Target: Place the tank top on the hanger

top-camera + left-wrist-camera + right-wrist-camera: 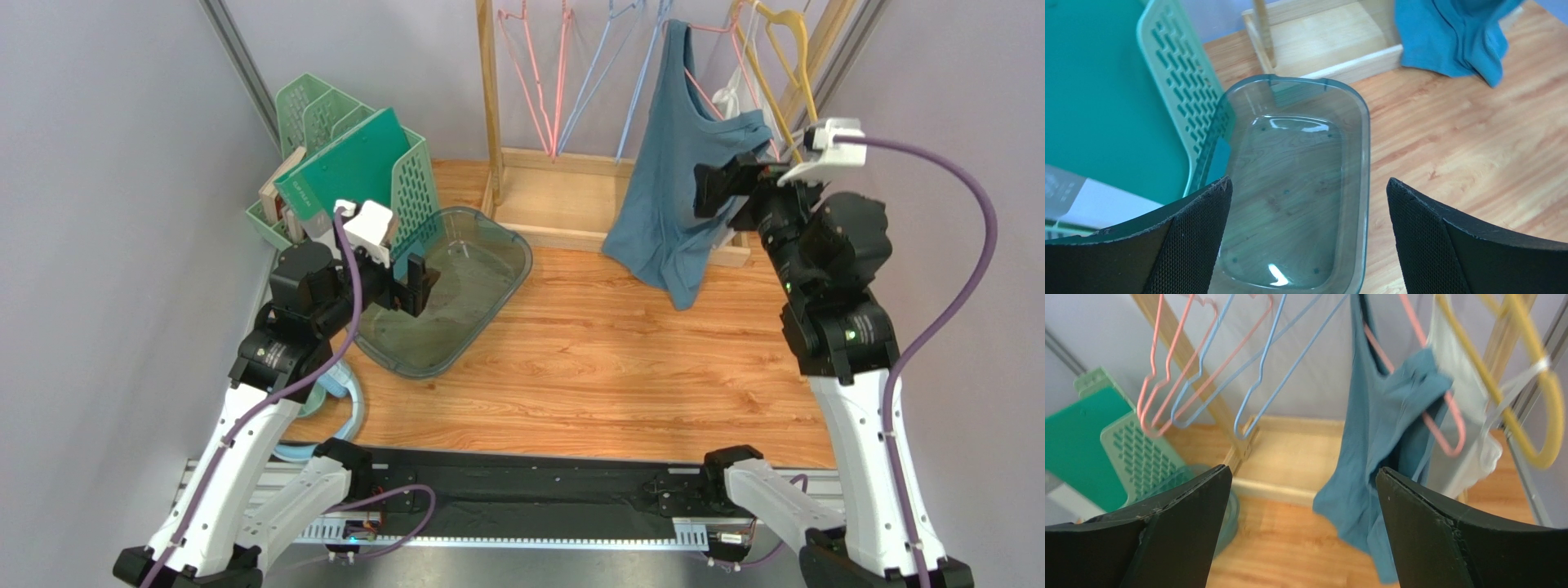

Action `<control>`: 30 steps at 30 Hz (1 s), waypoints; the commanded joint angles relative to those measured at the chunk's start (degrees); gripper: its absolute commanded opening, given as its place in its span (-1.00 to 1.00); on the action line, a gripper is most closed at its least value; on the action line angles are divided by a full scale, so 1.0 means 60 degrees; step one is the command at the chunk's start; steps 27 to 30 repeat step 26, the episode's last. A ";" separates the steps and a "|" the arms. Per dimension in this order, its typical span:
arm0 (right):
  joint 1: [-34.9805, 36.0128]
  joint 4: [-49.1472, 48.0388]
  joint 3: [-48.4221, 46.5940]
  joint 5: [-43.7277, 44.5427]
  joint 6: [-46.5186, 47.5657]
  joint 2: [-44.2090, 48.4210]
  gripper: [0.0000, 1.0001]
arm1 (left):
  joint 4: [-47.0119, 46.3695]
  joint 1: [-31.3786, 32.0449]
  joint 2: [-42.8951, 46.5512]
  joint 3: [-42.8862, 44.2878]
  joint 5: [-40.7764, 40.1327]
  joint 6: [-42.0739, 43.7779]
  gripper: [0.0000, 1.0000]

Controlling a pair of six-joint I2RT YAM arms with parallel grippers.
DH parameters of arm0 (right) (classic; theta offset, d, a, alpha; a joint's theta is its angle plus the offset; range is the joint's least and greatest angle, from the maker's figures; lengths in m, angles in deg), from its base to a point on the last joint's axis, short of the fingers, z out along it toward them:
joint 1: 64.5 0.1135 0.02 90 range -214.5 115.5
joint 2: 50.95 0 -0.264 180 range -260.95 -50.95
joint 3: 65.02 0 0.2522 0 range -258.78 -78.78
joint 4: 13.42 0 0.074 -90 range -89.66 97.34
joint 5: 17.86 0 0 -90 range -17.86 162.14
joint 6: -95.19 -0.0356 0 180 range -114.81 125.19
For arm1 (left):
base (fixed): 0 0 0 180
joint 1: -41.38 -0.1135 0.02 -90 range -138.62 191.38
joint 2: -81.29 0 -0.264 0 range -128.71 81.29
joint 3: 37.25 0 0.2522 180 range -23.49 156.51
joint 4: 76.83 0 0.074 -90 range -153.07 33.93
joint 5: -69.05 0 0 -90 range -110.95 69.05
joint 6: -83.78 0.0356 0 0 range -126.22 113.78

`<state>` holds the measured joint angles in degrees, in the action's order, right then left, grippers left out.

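Right end effector (1301,471): jaws apart, holding nothing.
Left end effector (1309,184): jaws apart.
Tank top (662,184): I see it draped on the hanger (1412,318), long axis vertical, strap up, hem down.

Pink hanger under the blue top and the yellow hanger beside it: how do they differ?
The pink hanger is thin wire; the yellow hanger is clearly thicker. The pink hanger carries the tank top, with a strap over each arm of it; the yellow hanger does not, and only a white cloth hangs by it. Both hang side by side at the same end of the rack.
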<state>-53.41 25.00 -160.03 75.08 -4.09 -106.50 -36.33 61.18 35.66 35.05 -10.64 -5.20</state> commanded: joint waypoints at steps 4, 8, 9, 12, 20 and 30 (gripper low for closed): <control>0.0846 0.0957 0.2465 0.0228 -0.0548 0.1434 0.89 | -0.0619 -0.0735 0.0631 -0.0133 -0.1013 -0.1077 0.98; 0.0861 0.0958 0.3754 0.0549 -0.0548 0.2021 0.89 | -0.0532 -0.0735 0.0617 -0.0060 -0.1205 -0.0917 0.98; 0.0861 0.0972 0.3888 0.0579 -0.0548 0.2109 0.89 | -0.0531 -0.0735 0.0632 -0.0060 -0.1263 -0.0931 0.98; 0.0861 0.1016 0.4050 0.0594 -0.0592 0.2139 0.89 | -0.0517 -0.0735 0.0646 0.0027 -0.1483 -0.1004 0.98; 0.0861 0.0870 0.4343 0.0477 -0.0739 0.2154 0.89 | -0.0560 -0.0735 0.0778 -0.0001 -0.1923 -0.1048 0.98; 0.0861 0.0913 0.4372 0.0520 -0.0651 0.2183 0.89 | -0.0634 -0.0735 0.0954 -0.0060 -0.1776 -0.0990 0.98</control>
